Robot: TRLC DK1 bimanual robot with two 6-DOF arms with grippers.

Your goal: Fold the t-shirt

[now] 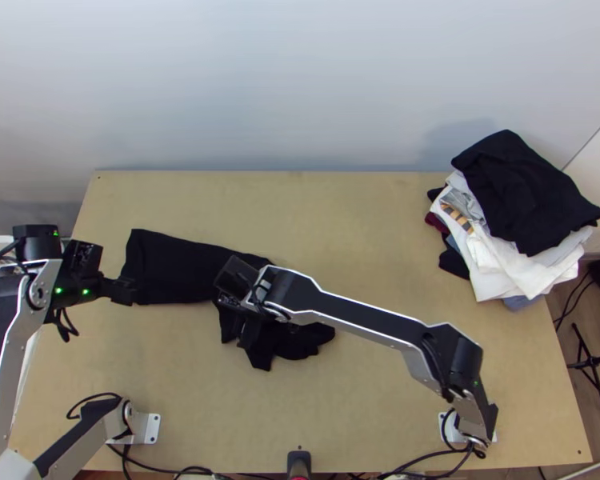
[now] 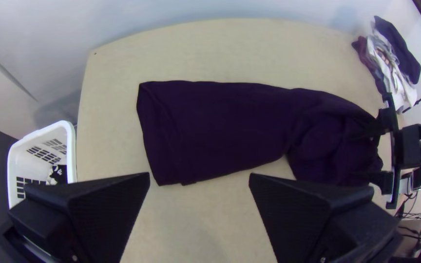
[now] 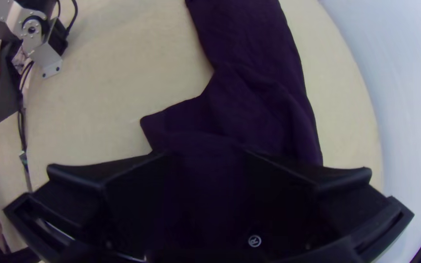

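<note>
The left claw [image 1: 122, 290], flat black slabs with finely ribbed inner faces, hangs spread wide at the left end of the black t-shirt [image 1: 176, 268], with nothing pinched. The right claw [image 1: 246, 310] is spread too, above the shirt's rumpled end; looking from its wrist, I see dark cloth lying in the gap between the two broad fingers, unpinched.

The shirt lies on the left half of the tabletop [image 1: 380, 240], a long, soft band of matte black knit. Its left end is squared off and fairly smooth, with a layered edge that tells of folded cloth. Toward the right claw the band loses its shape, going to creases and rounded lumps, and a loose pointed part juts out toward the near edge.

The tabletop is pale, lightly mottled wood. At its far right corner slumps a pile of clothes [image 1: 492, 232]: a smooth black piece on top, then crumpled white layers, a bit of grey with yellow-orange patches, and edges of maroon and blue. Beyond the left side stands a white plastic basket [image 2: 65, 127] with a rounded rim and slotted walls, something black and white inside. Behind the tabletop rises a plain, pale wall [image 1: 300, 88].
</note>
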